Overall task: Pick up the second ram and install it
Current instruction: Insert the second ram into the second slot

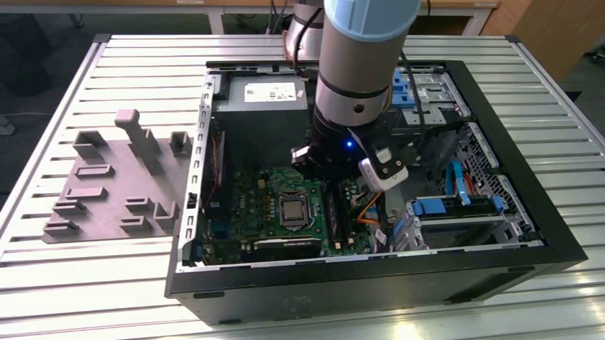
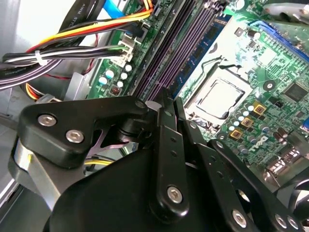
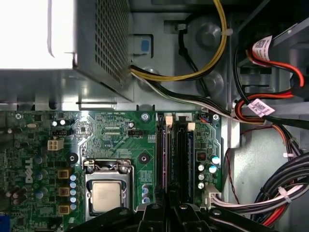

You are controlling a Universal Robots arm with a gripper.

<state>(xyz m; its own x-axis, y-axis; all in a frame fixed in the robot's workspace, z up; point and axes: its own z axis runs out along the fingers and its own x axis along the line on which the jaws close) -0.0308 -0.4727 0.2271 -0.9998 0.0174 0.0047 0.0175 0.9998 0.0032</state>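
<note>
My gripper (image 1: 331, 177) hangs low inside the open computer case (image 1: 557, 234), over the memory slots of the green motherboard (image 1: 251, 205). In the second wrist view the second ram (image 2: 205, 43), a dark blue-green stick with black chips, stands on edge along the slot beside the processor (image 2: 219, 99). Its near end runs in between my fingertips. The gripper (image 2: 168, 99) is shut, with its jaws almost together on that end. In the first wrist view the gripper (image 3: 169, 202) sits over the long black slots (image 3: 181, 154). How deep the stick sits is hidden.
Bundled cables (image 2: 72, 53) lie close beside the slots, away from the processor. The grey power supply (image 1: 260, 106) stands behind the board, and blue drive cages (image 1: 454, 205) fill the case toward the exterior view's right. A grey parts fixture (image 1: 113, 184) lies on the slatted table.
</note>
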